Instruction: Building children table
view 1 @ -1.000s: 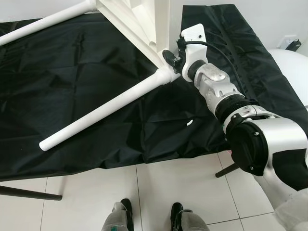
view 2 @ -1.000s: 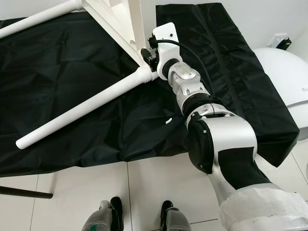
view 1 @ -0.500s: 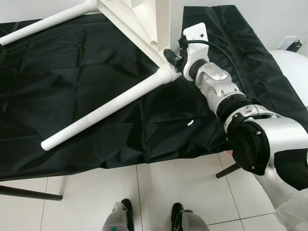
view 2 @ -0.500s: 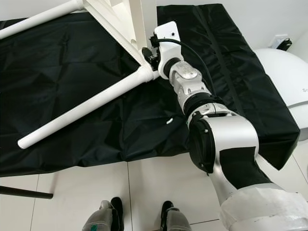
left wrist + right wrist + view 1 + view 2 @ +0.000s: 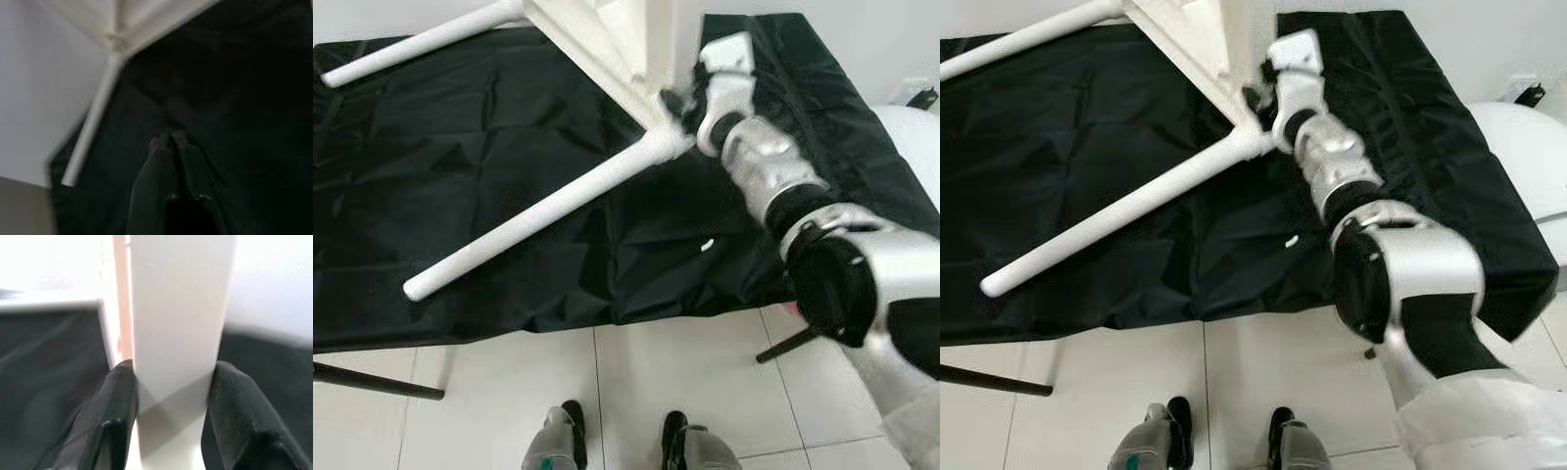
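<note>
Head views: white plastic children's table frame tipped over black cloth-covered work surface, 1 round white leg slanting down toward tiled floor; right gripper at leg joint.

Right wrist view: 2 fingers clamped on flat white rail.

Left wrist view: left gripper pressed together above cloth.

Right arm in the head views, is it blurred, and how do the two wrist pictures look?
Left eye view: the right arm is motion-smeared near the table frame, while the black cloth stays fairly sharp. Left wrist view: dim, soft and murky. Right wrist view: bright, washed-out white rail, both fingers soft.
</note>
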Motion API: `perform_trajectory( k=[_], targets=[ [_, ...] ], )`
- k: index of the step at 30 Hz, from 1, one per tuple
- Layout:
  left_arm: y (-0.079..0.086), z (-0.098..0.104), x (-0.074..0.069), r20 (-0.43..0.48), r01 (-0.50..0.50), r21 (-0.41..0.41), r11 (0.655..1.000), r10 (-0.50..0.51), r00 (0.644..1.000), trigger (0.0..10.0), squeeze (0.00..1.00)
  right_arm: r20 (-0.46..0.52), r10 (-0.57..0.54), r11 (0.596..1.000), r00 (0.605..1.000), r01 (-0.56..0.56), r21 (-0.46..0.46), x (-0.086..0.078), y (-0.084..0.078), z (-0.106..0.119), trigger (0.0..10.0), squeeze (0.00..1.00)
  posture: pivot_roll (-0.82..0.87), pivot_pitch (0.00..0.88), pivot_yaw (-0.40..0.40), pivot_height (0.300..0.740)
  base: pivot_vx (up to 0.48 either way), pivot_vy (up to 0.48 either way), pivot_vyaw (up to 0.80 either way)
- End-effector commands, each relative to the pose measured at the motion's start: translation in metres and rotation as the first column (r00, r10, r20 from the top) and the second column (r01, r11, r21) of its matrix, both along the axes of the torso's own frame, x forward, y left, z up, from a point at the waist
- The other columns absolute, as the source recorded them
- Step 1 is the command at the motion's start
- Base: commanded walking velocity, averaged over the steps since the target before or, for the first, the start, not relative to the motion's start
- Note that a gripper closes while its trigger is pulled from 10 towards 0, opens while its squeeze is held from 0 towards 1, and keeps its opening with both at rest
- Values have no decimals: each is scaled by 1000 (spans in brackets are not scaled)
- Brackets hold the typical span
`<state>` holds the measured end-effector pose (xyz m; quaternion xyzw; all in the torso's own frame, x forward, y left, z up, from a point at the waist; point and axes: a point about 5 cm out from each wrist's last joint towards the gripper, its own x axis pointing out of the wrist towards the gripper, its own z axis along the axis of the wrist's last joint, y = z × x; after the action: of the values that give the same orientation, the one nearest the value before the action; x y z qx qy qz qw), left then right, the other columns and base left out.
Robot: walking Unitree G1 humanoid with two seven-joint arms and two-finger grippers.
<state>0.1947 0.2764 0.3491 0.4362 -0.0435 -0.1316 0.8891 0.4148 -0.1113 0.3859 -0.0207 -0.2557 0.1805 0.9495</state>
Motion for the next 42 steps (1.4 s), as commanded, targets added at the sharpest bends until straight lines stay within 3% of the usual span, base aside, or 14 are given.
perform_trajectory(
  k=[1,6,7,8,9,10,11,27,28,30,35,42],
  targets=[
    [-5,8,-7,32,5,44,999,-6,999,0,0,294,37,997,955,-54,51,-27,9,67,3333,0,211,301,-22,740,0,0,0],
    [-3,-2,-12,12,-25,19,999,25,1000,0,0,328,57,997,943,-72,34,-31,12,75,3647,0,209,307,-38,740,0,0,0],
    [-4,-3,-12,15,-28,18,999,28,1000,0,0,334,66,996,940,-81,30,-32,13,77,4431,0,211,303,-46,740,0,0,0],
    [-4,-2,-12,22,-31,23,999,31,999,0,0,336,71,996,939,-85,26,-33,15,77,6235,0,211,303,-46,740,0,0,0],
    [-6,-1,-10,25,-21,27,999,21,999,4275,0,333,74,996,940,-87,24,-32,16,76,10000,0,209,301,-45,740,0,0,0],
    [-7,0,-9,25,-14,29,999,14,1000,4275,0,331,76,996,941,-88,22,-32,16,75,10000,0,209,301,-45,740,0,0,0],
    [-7,0,-7,26,-17,37,999,16,1000,10000,0,327,77,996,942,-90,23,-31,17,74,10000,0,208,299,-43,740,0,0,0],
    [-17,-3,3,-11,36,53,998,-36,999,10000,0,184,106,994,977,-103,-25,-16,21,35,10000,0,189,300,-34,740,0,0,0],
    [-19,-4,5,-20,46,55,997,-45,999,10000,0,122,123,992,985,-121,-29,-11,23,20,10000,0,179,306,-38,740,0,0,0],
    [-20,-5,6,-22,50,57,997,-49,999,10000,0,102,126,992,987,-123,-29,-9,24,15,10000,0,179,306,-38,740,0,0,0],
    [-24,-8,12,-38,73,65,995,-70,997,10000,0,-14,136,990,991,-136,-32,-1,24,-22,10000,0,164,314,-33,740,0,0,0],
    [-32,-16,19,-60,124,40,992,-121,991,10000,0,-85,115,992,990,-118,-39,2,21,-47,10000,0,153,317,-28,740,0,0,0]
  ],
)
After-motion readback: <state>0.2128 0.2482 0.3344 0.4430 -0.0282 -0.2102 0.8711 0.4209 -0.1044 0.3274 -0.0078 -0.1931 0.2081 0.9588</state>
